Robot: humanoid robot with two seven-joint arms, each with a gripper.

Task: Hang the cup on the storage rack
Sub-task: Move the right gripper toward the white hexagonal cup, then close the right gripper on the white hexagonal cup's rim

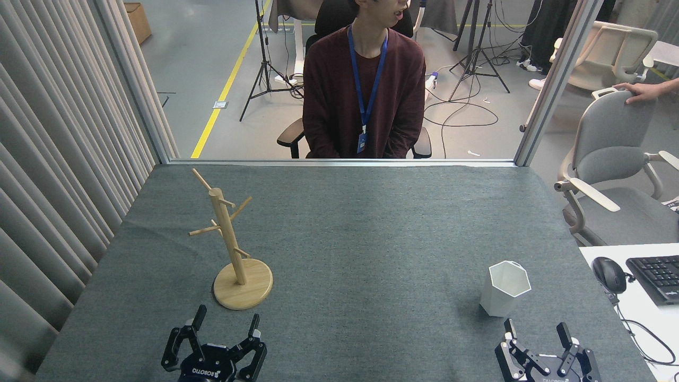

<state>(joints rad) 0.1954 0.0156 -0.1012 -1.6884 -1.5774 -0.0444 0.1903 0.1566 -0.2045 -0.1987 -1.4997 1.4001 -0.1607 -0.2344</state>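
Here, the cup point(504, 288) is seen standing upright on the grey-covered table point(371, 223), near its front right corner, mouth up, with a small tab at the far side of its rim. The right gripper point(534, 328) is held at the table's front edge, just in front of the cup and slightly to its right; its 2 fingers are spread wide and nothing is gripped between them, and the cup is not touched. The storage rack point(232, 249) is placed well apart, toward the front left of the table, upright on its round base with its pegs bare. The left gripper point(226, 321) is positioned at the front edge just before that base, its fingers likewise spread with nothing held. Beyond the far edge, a person point(365, 85) is seated in a dark red top.
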